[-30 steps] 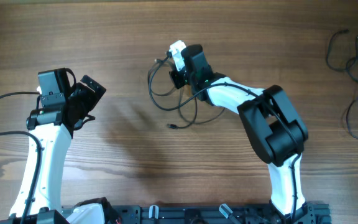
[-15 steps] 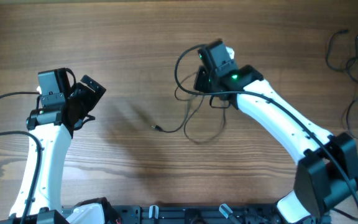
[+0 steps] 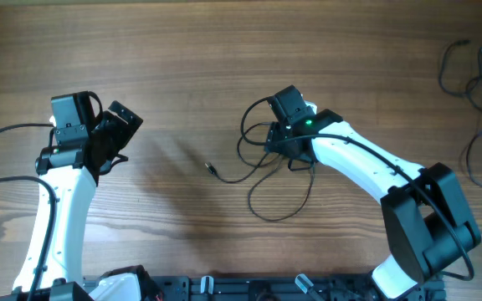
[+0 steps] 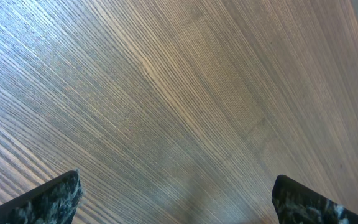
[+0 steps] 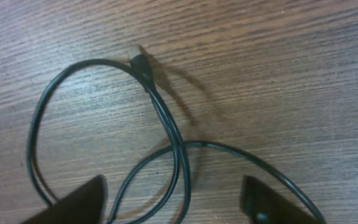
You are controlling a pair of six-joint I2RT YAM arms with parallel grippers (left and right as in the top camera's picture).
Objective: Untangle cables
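Right end effector (image 5: 176, 200), we find, stands wide directly over the cables (image 5: 161, 107), gripping nothing, their plug end (image 3: 208, 166) lying toward the farther left end effector (image 4: 176, 198), likewise wide.

The right gripper (image 3: 274, 138) has swung to the right from its earlier spot and then drawn back to the near side. The cables (image 5: 174, 140) were dragged right with it, their loop now stretched nearer, while the loose plug end (image 3: 209, 167) slid slightly left.
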